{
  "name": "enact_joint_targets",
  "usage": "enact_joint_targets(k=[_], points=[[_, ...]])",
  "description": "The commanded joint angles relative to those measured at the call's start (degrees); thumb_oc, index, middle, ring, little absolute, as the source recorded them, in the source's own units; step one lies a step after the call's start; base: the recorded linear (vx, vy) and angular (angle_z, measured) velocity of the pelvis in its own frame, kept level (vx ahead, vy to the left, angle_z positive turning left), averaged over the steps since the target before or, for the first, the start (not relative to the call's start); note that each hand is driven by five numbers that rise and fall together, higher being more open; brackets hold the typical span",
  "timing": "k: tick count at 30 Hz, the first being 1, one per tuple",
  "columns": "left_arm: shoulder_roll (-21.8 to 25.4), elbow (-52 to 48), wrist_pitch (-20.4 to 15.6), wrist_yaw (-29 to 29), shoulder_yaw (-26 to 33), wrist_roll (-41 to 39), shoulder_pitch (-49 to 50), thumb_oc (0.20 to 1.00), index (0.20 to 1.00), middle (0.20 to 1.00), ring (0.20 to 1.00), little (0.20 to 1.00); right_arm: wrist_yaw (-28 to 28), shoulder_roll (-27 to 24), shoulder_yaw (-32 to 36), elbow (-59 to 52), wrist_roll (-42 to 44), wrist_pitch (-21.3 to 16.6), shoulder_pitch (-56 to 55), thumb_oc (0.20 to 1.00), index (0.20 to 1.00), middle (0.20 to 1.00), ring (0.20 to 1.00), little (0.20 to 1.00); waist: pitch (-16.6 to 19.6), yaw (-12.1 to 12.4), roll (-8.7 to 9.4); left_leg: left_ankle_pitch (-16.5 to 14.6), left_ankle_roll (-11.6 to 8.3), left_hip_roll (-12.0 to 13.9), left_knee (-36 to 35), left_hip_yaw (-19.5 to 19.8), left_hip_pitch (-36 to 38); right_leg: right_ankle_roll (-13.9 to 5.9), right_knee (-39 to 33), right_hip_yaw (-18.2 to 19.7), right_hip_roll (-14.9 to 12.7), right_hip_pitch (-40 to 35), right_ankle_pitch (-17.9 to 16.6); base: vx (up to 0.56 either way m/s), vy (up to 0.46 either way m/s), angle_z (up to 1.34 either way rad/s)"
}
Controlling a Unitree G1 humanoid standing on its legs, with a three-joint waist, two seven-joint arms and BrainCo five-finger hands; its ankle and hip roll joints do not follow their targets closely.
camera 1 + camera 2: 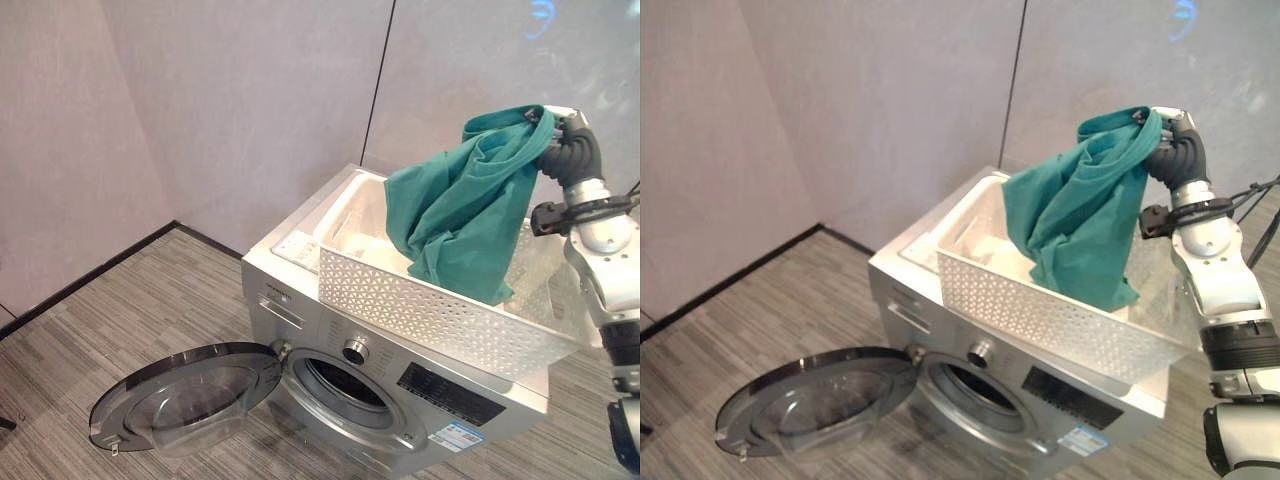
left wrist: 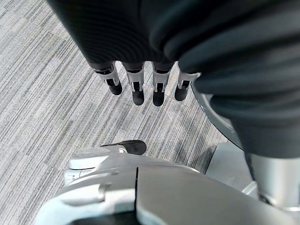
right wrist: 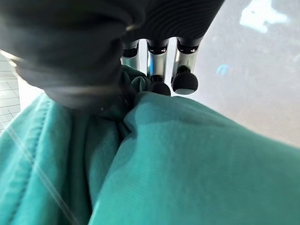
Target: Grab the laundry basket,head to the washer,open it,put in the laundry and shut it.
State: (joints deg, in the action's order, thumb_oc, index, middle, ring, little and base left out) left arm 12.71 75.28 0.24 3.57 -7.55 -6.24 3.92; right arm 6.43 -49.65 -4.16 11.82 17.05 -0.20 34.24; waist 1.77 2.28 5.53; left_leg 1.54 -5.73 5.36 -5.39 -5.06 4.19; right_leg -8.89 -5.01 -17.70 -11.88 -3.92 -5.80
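Pinching crumpled teal cloth (image 1: 465,205), right robot hand (image 1: 568,143) above perforated white basket (image 1: 420,300).

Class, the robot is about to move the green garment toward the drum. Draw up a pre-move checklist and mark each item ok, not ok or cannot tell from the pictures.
1. Washer door open: ok, it is swung wide, clear of the drum opening.
2. Right hand gripping the green garment: ok, fingers pinch bunched cloth.
3. Garment lifted clear of the laundry basket: not ok, its lower end hangs inside the basket.
4. Basket seated steadily on the washer: ok, though one end overhangs the edge.
5. Drum empty: cannot tell, the interior is dark.
6. Left hand free: ok, fingers straight above the floor.
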Motion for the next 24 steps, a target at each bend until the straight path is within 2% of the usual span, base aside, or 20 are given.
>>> enact_joint_targets(k=[1, 8, 11, 12, 15, 20, 21, 22, 24], points=[[-2.5, 4.4, -0.4, -0.5, -3.8, 1.7, -1.9, 1.000, 1.000, 1.000, 1.000, 1.000, 2.4, -0.1, 0.1, 1.3, -1.7, -3.0, 5.0, 0.200, 0.200, 0.200, 0.200, 0.200, 0.9, 1.7, 0.64, -5.9, 5.15, -4.9, 1.3, -1.6, 1.0, -2.05, 3.9, 1.1, -2.2, 1.7, 3.2, -0.01, 0.042, -0.02], [-1.7, 4.4, -0.5, -1.0, -4.4, 3.1, -1.9, 1.000, 1.000, 1.000, 1.000, 1.000, 2.7, 1.0, 0.3, 1.2, -2.6, -3.0, 4.3, 0.200, 0.200, 0.200, 0.200, 0.200, 0.1, 1.7, 1.23, -6.4, 5.66, -5.4, 2.2, -1.4, 0.2, -2.12, 4.5, 1.8, -2.5, 2.6, 3.0, -0.01, 0.032, -0.02], [-0.9, 4.4, -0.6, -1.3, -5.6, 4.0, -3.3, 1.000, 1.000, 1.000, 1.000, 1.000, 3.7, 1.6, 0.5, 0.7, -2.5, -3.6, 5.7, 0.200, 0.200, 0.200, 0.200, 0.200, -2.1, 1.8, 2.02, -6.6, 6.22, -5.7, 3.7, -1.3, -1.9, -2.29, 4.7, 3.1, -2.5, 4.8, 2.0, -0.12, 0.006, -0.05], [-0.6, 4.3, -0.6, -1.0, -5.8, 4.0, -4.0, 1.000, 1.000, 1.000, 1.000, 1.000, 4.0, 2.2, 0.0, 0.7, -2.4, -3.7, 6.6, 0.200, 0.200, 0.200, 0.200, 0.200, -3.0, 1.6, 2.26, -6.4, 6.29, -5.6, 3.9, -1.7, -2.6, -2.46, 4.9, 3.5, -2.5, 6.0, 0.8, -0.18, -0.028, -0.12], [0.9, 3.9, -0.7, 0.0, -4.3, 3.1, -5.3, 1.000, 1.000, 1.000, 1.000, 1.000, 4.3, 2.9, -1.6, 1.0, -2.1, -4.0, 8.9, 0.200, 0.200, 0.200, 0.200, 0.200, -3.2, 1.8, 2.28, -5.2, 6.31, -4.5, 3.6, -3.2, -4.4, -2.18, 4.9, 4.0, -1.2, 7.7, 0.9, -0.16, -0.047, -0.28], [1.9, 3.1, -1.3, 0.9, -3.3, 1.3, -5.9, 1.000, 1.000, 1.000, 1.000, 1.000, 4.3, 3.4, -5.3, 2.4, -1.1, -4.5, 14.8, 0.200, 0.200, 0.200, 0.200, 0.200, -3.2, 2.8, 1.25, -3.9, 6.26, -3.2, 3.1, -6.1, -4.8, -0.01, 9.8, 1.9, 1.4, 5.8, 6.4, -0.10, 0.002, -0.36], [1.9, 3.1, -1.3, 0.9, -3.2, 1.3, -5.9, 1.000, 1.000, 1.000, 1.000, 1.000, 4.3, 3.4, -5.4, 2.5, -1.1, -4.6, 14.9, 0.200, 0.200, 0.200, 0.200, 0.200, -3.1, 2.8, 1.27, -3.8, 6.28, -3.3, 3.1, -6.2, -5.1, 0.04, 9.7, 1.9, 1.4, 6.0, 6.2, -0.15, -0.007, -0.65], [2.1, 2.9, -1.5, 1.2, -2.8, 0.2, -5.8, 1.000, 1.000, 1.000, 1.000, 1.000, 4.5, 3.6, -7.6, 2.8, 0.0, -5.3, 19.7, 0.200, 0.200, 0.200, 0.200, 0.200, -2.7, 3.5, 0.92, -3.5, 6.61, -2.8, 3.8, -8.5, -5.1, 1.13, 14.9, 0.5, 3.5, 4.1, 10.5, -0.11, -0.013, -0.66], [2.1, 2.9, -1.6, 1.3, -2.7, -0.1, -5.8, 1.000, 1.000, 1.000, 1.000, 1.000, 4.7, 3.4, -8.3, 2.9, 0.5, -5.8, 21.8, 0.200, 0.200, 0.200, 0.200, 0.200, -2.4, 3.6, 0.84, -3.2, 6.72, -2.7, 4.0, -9.3, -5.3, 1.20, 16.7, 0.1, 4.3, 3.3, 11.6, -0.09, -0.024, -0.50]])
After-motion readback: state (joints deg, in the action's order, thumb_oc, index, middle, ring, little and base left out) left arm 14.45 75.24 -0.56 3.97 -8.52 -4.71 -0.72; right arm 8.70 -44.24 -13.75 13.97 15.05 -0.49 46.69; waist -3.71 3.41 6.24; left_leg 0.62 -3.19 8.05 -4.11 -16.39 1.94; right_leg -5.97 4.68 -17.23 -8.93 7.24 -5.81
